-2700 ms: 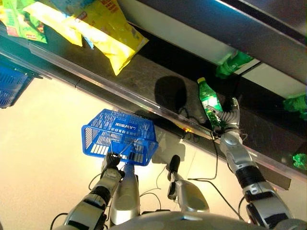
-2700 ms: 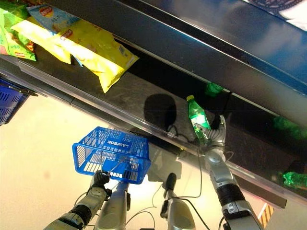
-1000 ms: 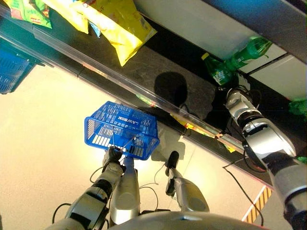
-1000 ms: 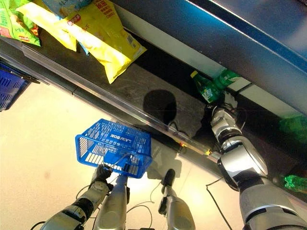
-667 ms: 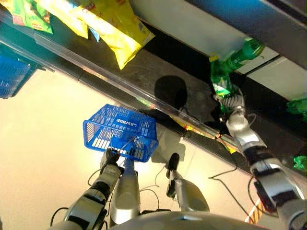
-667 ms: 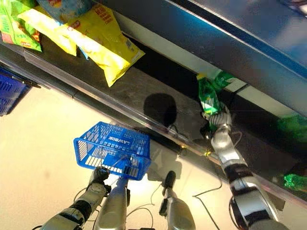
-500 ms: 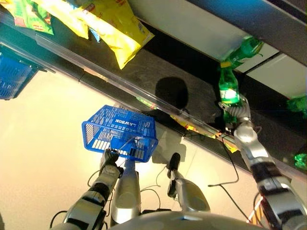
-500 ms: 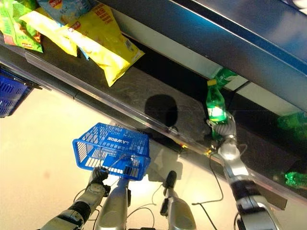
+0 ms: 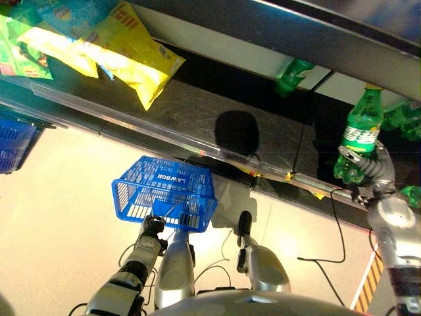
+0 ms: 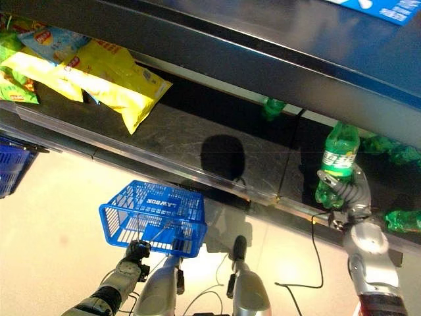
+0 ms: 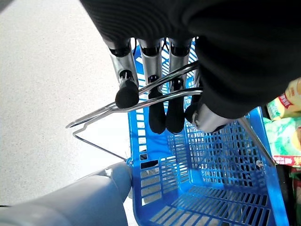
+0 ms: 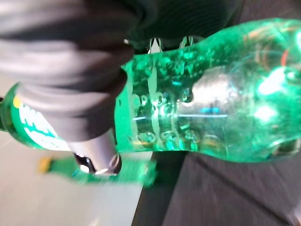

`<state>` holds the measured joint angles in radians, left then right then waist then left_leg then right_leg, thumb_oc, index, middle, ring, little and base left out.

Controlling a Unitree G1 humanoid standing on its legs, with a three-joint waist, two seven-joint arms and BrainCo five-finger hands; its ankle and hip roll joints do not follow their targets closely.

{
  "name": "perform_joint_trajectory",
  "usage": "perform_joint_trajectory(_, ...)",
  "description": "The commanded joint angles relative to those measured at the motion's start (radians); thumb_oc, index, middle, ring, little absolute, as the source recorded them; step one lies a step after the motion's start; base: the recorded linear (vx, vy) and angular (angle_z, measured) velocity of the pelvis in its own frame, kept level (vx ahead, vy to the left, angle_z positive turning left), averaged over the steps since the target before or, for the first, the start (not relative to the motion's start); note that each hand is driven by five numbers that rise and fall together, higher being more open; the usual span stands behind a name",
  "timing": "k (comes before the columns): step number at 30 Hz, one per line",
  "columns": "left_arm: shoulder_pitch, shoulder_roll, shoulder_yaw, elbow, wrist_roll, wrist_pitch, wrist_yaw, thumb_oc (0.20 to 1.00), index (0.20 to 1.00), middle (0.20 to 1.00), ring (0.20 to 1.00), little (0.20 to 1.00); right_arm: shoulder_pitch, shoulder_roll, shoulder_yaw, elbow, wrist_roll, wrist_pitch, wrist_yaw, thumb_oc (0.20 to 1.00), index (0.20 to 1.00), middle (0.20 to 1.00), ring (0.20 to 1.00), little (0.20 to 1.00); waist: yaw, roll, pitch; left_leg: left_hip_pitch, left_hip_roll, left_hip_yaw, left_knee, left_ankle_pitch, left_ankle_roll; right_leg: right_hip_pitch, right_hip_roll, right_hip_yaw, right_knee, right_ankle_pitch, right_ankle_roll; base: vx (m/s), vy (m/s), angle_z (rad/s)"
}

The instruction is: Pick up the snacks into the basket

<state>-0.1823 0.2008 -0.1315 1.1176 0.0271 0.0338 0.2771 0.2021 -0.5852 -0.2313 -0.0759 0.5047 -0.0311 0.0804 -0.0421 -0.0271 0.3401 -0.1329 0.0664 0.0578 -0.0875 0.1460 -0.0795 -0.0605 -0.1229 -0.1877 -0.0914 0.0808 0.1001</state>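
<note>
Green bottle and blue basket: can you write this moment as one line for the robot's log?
right hand: shut on green bottle, upright, off shelf | left hand: shut on handle of blue basket | basket: looks empty

Green bottle [image 12: 197, 113]: its base runs past the frame edge beyond the right hand's [image 10: 342, 187] fingers, whose tips lie hidden behind it. Blue basket [image 11: 211, 188]: its far end is cut off below the left hand's fingers [image 11: 157, 113]. Second bottle [image 12: 108, 172]: blurred beyond the thumb.

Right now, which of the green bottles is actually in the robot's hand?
The green bottle with the yellow cap, held upright in the right hand, whose fingers curl round its lower body. The other green bottles lie back on the shelf, untouched.
</note>
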Motion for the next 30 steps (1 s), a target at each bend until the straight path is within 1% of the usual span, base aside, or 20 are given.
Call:
perform_joint_trajectory(1,0.017,0.019,0.031,0.108,0.016,-0.009,-0.043,0.2,0.2,0.2,0.2,0.2,0.044,-0.092,-0.054,-0.098,-0.024,-0.031,0.115,0.2,0.2,0.2,0.2,0.2,-0.03,-0.051,-0.11,0.026,-0.037,0.007,0.0,-0.081,0.025,-0.061,0.004,0.054,0.041,0.012,0.042,0.04,-0.04,-0.09)
perform_joint_trajectory(2,0.023,0.018,0.04,0.111,0.009,-0.011,-0.051,0.2,0.2,0.2,0.2,0.2,0.081,-0.094,-0.064,-0.111,-0.041,-0.015,0.139,0.2,0.2,0.2,0.2,0.2,-0.035,-0.05,-0.12,0.03,-0.033,0.013,0.0,-0.084,0.023,-0.06,0.009,0.058,0.04,0.01,0.041,0.04,-0.045,-0.15)
perform_joint_trajectory(3,0.023,0.012,0.048,0.115,-0.014,-0.016,-0.053,0.2,0.2,0.2,0.2,0.2,0.091,-0.088,-0.034,-0.078,-0.043,-0.019,0.137,0.2,0.2,0.2,0.2,0.2,-0.039,-0.048,-0.124,0.033,-0.031,0.019,0.0,-0.084,0.021,-0.061,0.011,0.064,0.039,0.012,0.04,0.02,-0.042,-0.21)
perform_joint_trajectory(4,0.025,0.011,0.057,0.111,-0.026,-0.019,-0.062,0.2,0.2,0.2,0.2,0.2,0.112,-0.094,-0.024,-0.078,-0.105,-0.024,0.158,0.2,0.2,0.2,0.2,0.2,-0.047,-0.047,-0.127,0.035,-0.026,0.025,0.0,-0.084,0.019,-0.061,0.015,0.07,0.038,0.011,0.04,0.0,-0.019,-0.23)
perform_joint_trajectory(5,0.025,0.011,0.057,0.111,-0.026,-0.019,-0.062,0.2,0.2,0.2,0.2,0.2,0.112,-0.094,-0.024,-0.078,-0.105,-0.024,0.158,0.2,0.2,0.2,0.2,0.2,-0.046,-0.047,-0.128,0.035,-0.026,0.025,0.0,-0.084,0.019,-0.061,0.015,0.07,0.038,0.011,0.04,-0.01,-0.023,-0.27)
perform_joint_trajectory(7,0.02,0.008,0.064,0.081,-0.071,-0.03,-0.066,0.2,0.2,0.2,0.2,0.2,0.152,-0.097,0.012,-0.053,-0.231,-0.022,0.154,0.2,0.2,0.2,0.2,0.2,-0.063,-0.041,-0.128,0.033,-0.021,0.037,0.0,-0.08,0.017,-0.071,0.021,0.084,0.036,0.015,0.039,-0.04,-0.017,-0.24)
perform_joint_trajectory(9,0.012,0.007,0.052,0.017,-0.11,-0.042,-0.048,0.2,0.2,0.2,0.2,0.2,0.157,-0.096,0.062,-0.007,-0.367,-0.038,0.116,0.2,0.2,0.2,0.2,0.2,-0.068,-0.036,-0.119,0.025,-0.018,0.043,0.0,-0.077,0.017,-0.084,0.025,0.088,0.036,0.019,0.039,-0.05,-0.012,-0.1)
perform_joint_trajectory(10,0.013,0.007,0.053,0.016,-0.11,-0.042,-0.048,0.2,0.2,0.2,0.2,0.2,0.155,-0.096,0.064,-0.004,-0.369,-0.04,0.114,0.2,0.2,0.2,0.2,0.2,-0.068,-0.037,-0.12,0.024,-0.018,0.044,0.0,-0.077,0.017,-0.084,0.025,0.089,0.036,0.019,0.039,-0.1,0.0,-0.19)
perform_joint_trajectory(11,-0.007,0.011,0.038,-0.044,-0.159,-0.052,-0.03,0.2,0.2,0.2,0.2,0.2,0.11,-0.113,0.146,0.052,-0.538,-0.049,0.057,0.2,0.2,0.2,0.2,0.2,-0.068,-0.033,-0.095,0.013,-0.017,0.047,0.0,-0.071,0.017,-0.102,0.027,0.093,0.038,0.026,0.039,-0.07,0.003,-0.24)
perform_joint_trajectory(12,-0.007,0.012,0.039,-0.044,-0.159,-0.052,-0.03,0.2,0.2,0.2,0.2,0.2,0.109,-0.113,0.147,0.053,-0.538,-0.049,0.057,0.2,0.2,0.2,0.2,0.2,-0.069,-0.033,-0.095,0.013,-0.017,0.047,0.0,-0.071,0.017,-0.102,0.027,0.093,0.038,0.026,0.039,-0.15,0.003,-0.26)
perform_joint_trajectory(13,-0.037,0.016,0.018,-0.096,-0.2,-0.063,-0.002,0.2,0.2,0.2,0.2,0.2,0.053,-0.121,0.219,0.105,-0.594,-0.047,0.018,0.2,0.2,0.2,0.2,0.2,-0.066,-0.032,-0.065,-0.001,-0.019,0.045,0.0,-0.062,0.017,-0.116,0.027,0.094,0.036,0.035,0.039,-0.12,-0.009,-0.11)
perform_joint_trajectory(15,-0.078,0.024,-0.02,-0.163,-0.236,-0.079,0.013,0.2,0.2,0.2,0.2,0.2,-0.02,-0.111,0.309,0.184,-0.628,-0.045,-0.02,0.2,0.2,0.2,0.2,0.2,-0.06,-0.033,-0.027,-0.021,-0.023,0.041,0.0,-0.052,0.019,-0.134,0.026,0.091,0.035,0.046,0.039,-0.14,-0.009,-0.03)
perform_joint_trajectory(16,-0.079,0.026,-0.019,-0.164,-0.237,-0.078,0.013,0.2,0.2,0.2,0.2,0.2,-0.027,-0.11,0.313,0.19,-0.628,-0.047,-0.022,0.2,0.2,0.2,0.2,0.2,-0.061,-0.034,-0.026,-0.022,-0.023,0.041,0.0,-0.051,0.019,-0.134,0.026,0.091,0.035,0.046,0.039,-0.1,-0.003,0.01)
perform_joint_trajectory(17,-0.098,0.039,-0.037,-0.217,-0.251,-0.084,0.021,0.2,0.2,0.2,0.2,0.2,-0.076,-0.105,0.359,0.223,-0.664,-0.044,-0.049,0.2,0.2,0.2,0.2,0.2,-0.053,-0.035,-0.004,-0.038,-0.026,0.038,0.0,-0.044,0.019,-0.147,0.025,0.087,0.034,0.054,0.038,-0.05,-0.003,0.04)
perform_joint_trajectory(18,-0.098,0.04,-0.035,-0.218,-0.251,-0.083,0.021,0.2,0.2,0.2,0.2,0.2,-0.079,-0.104,0.361,0.225,-0.664,-0.045,-0.05,0.2,0.2,0.2,0.2,0.2,-0.054,-0.035,-0.004,-0.038,-0.026,0.038,0.0,-0.043,0.019,-0.148,0.025,0.087,0.035,0.054,0.038,-0.09,-0.012,0.02)
perform_joint_trajectory(19,-0.147,0.048,-0.067,-0.233,-0.255,-0.088,0.031,0.2,0.2,0.2,0.2,0.2,-0.163,-0.09,0.441,0.294,-0.697,-0.044,-0.077,0.2,0.2,0.2,0.2,0.2,-0.045,-0.041,0.021,-0.056,-0.03,0.032,0.0,-0.037,0.02,-0.162,0.02,0.083,0.034,0.062,0.04,-0.07,-0.005,0.02)
perform_joint_trajectory(23,-0.213,0.054,-0.12,-0.317,-0.258,-0.096,0.049,0.2,0.2,0.2,0.2,0.2,-0.327,-0.066,0.575,0.39,-0.752,-0.034,-0.113,0.2,0.2,0.2,0.2,0.2,-0.031,-0.048,0.072,-0.094,-0.034,0.024,0.004,-0.025,0.023,-0.197,0.01,0.081,0.038,0.077,0.04,-0.08,0.008,0.01)
perform_joint_trajectory(25,-0.259,0.042,-0.156,-0.338,-0.256,-0.103,0.063,0.2,0.2,0.2,0.2,0.2,-0.424,-0.038,0.664,0.463,-0.811,-0.025,-0.143,0.2,0.2,0.2,0.2,0.2,-0.021,-0.049,0.093,-0.116,-0.036,0.02,0.006,-0.016,0.024,-0.214,0.004,0.078,0.037,0.086,0.042,-0.07,0.016,0.07)
perform_joint_trajectory(28,-0.294,0.028,-0.187,-0.361,-0.253,-0.102,0.086,0.2,0.2,0.2,0.2,0.2,-0.535,0.015,0.758,0.533,-0.9,-0.005,-0.189,0.2,0.2,0.2,0.2,0.2,-0.01,-0.051,0.115,-0.143,-0.038,0.015,0.007,-0.01,0.024,-0.235,-0.002,0.076,0.032,0.097,0.043,-0.02,0.018,0.06)
perform_joint_trajectory(30,-0.327,0.01,-0.219,-0.381,-0.25,-0.104,0.104,0.2,0.2,0.2,0.2,0.2,-0.601,0.072,0.812,0.595,-0.928,0.009,-0.219,0.2,0.2,0.2,0.2,0.2,-0.003,-0.052,0.132,-0.163,-0.039,0.011,0.009,-0.004,0.023,-0.248,-0.005,0.072,0.033,0.101,0.043,-0.03,0.013,0.07)
